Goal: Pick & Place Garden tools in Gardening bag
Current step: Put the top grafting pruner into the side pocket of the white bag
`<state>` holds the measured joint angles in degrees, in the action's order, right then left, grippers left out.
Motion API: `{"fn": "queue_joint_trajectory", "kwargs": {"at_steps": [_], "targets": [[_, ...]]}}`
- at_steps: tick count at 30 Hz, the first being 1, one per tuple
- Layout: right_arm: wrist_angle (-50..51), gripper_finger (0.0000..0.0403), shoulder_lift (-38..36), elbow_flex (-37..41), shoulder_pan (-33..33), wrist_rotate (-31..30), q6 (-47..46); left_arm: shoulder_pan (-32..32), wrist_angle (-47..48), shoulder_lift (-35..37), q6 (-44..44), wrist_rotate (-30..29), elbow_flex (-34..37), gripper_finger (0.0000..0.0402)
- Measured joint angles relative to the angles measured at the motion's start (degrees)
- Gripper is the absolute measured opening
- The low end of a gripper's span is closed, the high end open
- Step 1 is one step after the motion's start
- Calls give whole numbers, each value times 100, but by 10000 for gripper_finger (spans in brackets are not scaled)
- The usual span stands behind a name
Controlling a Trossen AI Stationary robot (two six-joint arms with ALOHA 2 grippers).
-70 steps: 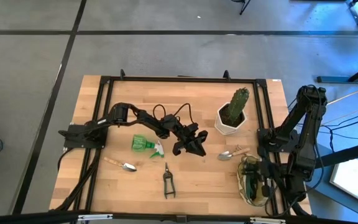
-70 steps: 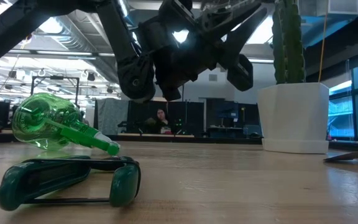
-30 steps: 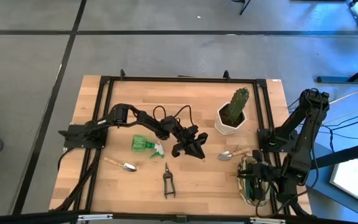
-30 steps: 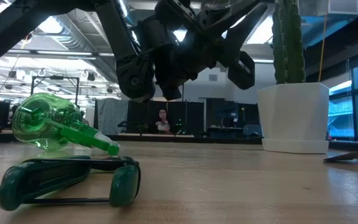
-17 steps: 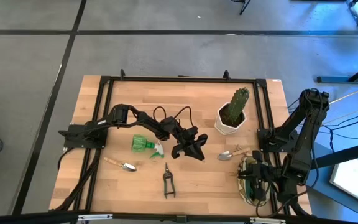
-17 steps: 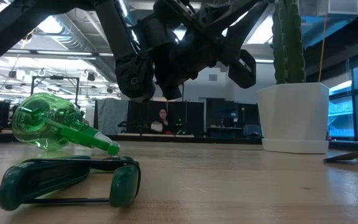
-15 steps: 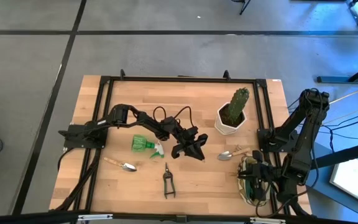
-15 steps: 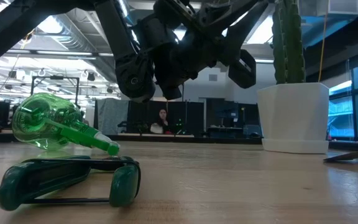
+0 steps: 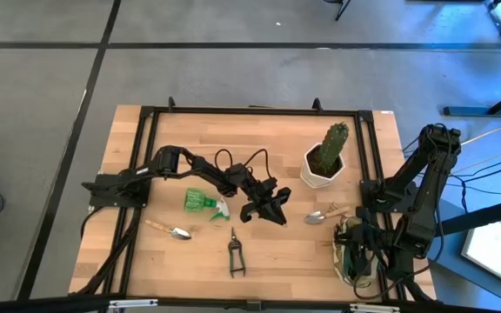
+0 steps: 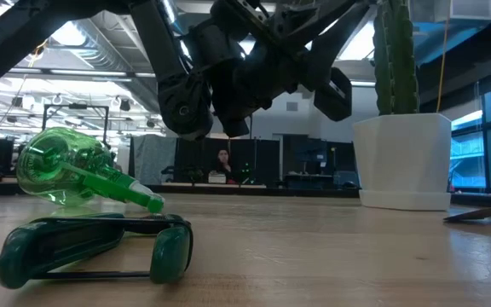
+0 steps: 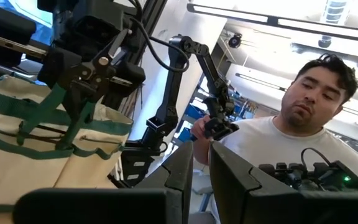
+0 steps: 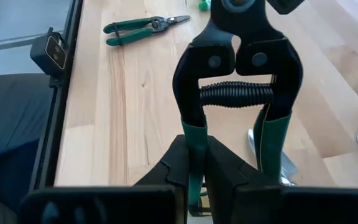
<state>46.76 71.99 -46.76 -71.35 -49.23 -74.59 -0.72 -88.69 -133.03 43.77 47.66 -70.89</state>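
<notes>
Where the right gripper (image 12: 191, 163) stands: over the olive-khaki fabric gardening bag with dark green trim (image 11: 17, 155) at the right front corner of the wooden bench (image 9: 277, 252); its fingers are closed narrowly on one handle of the black-headed pruning shears with green-sleeved handles (image 12: 236, 68).
Held shears: hung above the bag's open mouth; only one handle is clamped, and the other hangs free.
Handling of shears: judged stiff, steel and fairly heavy at the head; the coil spring is likely to push the handles apart; the rubbery sleeve should give a sure hold, though swinging about a single handle is to be expected.
Bag: judged soft and light, its rim easily pushed or folded by a dropped tool.
Left gripper (image 9: 264, 207): held above mid-bench, fingers nearly together, nothing seen between them.
Tools left on the bench: second green-handled shears (image 9: 235, 252), best taken across both handles; translucent green plastic spray bottle (image 9: 203, 202), judged light, smooth and prone to rolling, best taken at the neck; two silver trowels with wooden handles (image 9: 172, 231) (image 9: 324, 214), best taken by the handle.
</notes>
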Motion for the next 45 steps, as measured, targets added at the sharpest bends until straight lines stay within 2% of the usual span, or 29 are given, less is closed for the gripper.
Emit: {"fn": "queue_joint_trajectory", "kwargs": {"at_steps": [15, 17, 21, 25, 28, 31, 33, 35, 38, 41, 45], "targets": [[138, 28, 7, 378, 4, 297, -754, 0, 20, 0, -1, -64, 2, 45], [132, 28, 7, 378, 4, 297, -741, 1, 20, 0, -66, -272, 2, 45], [134, 28, 7, 378, 7, 297, -727, 37, 29, 0, -334, -1045, -118, 45], [142, 28, 7, 378, 7, 297, -724, 160, 108, 0, -725, -1157, -544, 47], [149, 28, 7, 378, 7, 297, -721, 291, 1089, 7, -1252, -936, -1001, 58], [172, 28, 7, 378, 7, 297, -726, 446, 3255, 9, -2357, -951, -1508, 74], [191, 28, 7, 378, 7, 299, -730, 541, 4963, 8, -3305, -1201, -1875, 80], [191, 28, 7, 378, 7, 299, -730, 634, 5946, 4, -4063, -1583, -2144, 80], [192, 28, 7, 378, 7, 335, -735, 686, 5825, 4, -4299, -1648, -2229, 55], [191, 28, 7, 378, 9, 341, -745, 595, 5583, 4, -4105, -1851, -2227, 12], [189, 28, 7, 379, 9, 342, -747, 534, 5576, 4, -4313, -3143, -2227, 2]]}}
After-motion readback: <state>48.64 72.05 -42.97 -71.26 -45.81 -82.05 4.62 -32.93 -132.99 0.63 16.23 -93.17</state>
